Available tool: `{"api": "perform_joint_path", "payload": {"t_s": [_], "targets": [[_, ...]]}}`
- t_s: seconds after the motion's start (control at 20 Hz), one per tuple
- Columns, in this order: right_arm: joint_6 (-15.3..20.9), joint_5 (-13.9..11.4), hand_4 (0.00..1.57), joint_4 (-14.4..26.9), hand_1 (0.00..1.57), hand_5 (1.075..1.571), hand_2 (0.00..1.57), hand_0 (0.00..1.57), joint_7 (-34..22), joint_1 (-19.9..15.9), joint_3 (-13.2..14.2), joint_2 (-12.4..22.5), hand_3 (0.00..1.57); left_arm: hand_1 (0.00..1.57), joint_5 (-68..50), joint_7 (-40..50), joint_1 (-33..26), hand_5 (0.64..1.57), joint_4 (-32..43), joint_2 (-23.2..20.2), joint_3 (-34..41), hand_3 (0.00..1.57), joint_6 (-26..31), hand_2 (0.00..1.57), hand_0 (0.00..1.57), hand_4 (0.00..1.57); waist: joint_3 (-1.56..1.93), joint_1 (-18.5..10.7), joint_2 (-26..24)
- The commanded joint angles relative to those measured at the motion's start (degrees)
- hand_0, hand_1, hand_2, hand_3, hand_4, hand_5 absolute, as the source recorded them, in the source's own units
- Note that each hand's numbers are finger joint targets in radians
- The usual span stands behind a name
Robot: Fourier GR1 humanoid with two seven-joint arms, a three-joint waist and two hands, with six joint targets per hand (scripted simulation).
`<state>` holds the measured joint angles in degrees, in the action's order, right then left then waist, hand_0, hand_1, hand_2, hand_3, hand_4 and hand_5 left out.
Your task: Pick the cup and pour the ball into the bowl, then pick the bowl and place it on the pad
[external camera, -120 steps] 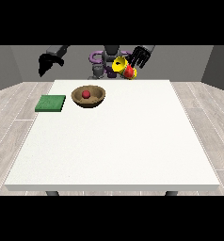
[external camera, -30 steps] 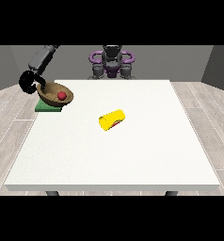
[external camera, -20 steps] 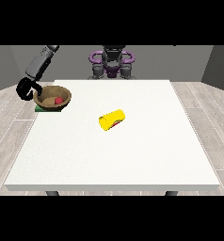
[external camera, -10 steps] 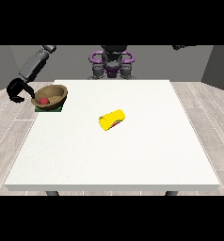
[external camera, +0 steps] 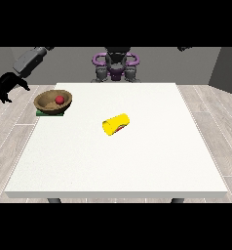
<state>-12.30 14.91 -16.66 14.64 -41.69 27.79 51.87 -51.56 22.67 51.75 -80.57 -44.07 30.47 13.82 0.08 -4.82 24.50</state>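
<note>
One view only, front. Bowl — brown, wood-look, round — sits on the green pad at the table's far-left corner, red ball inside. Hand at the view's left hangs off the table edge, just left of the bowl, apart from it, fingers curled downward, holding nothing. Yellow cup lies on its side mid-table, long axis slanting, open mouth toward the camera. Other hand barely shows at top right — cannot tell its state. Task looks essentially done.
</note>
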Motion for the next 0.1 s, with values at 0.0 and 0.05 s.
{"api": "perform_joint_path", "payload": {"t_s": [0.0,0.05], "targets": [[-4.31,0.57,0.19,-2.21,0.45,1.361,0.27,0.45,-5.74,-3.08,-0.73,2.24,0.38,0.0,1.25,-0.84,-2.75,1.566,3.58,2.04,-1.85,0.0,1.52,0.0,0.0,0.0,-0.16,0.87,-6.01],[-5.75,0.63,0.31,-2.51,0.38,1.374,0.12,0.38,-6.92,-2.85,-1.08,2.22,0.41,0.0,2.31,-1.61,-3.81,1.566,4.71,1.74,-1.53,0.0,1.77,0.0,0.0,0.0,-0.16,1.18,-7.4]]}}
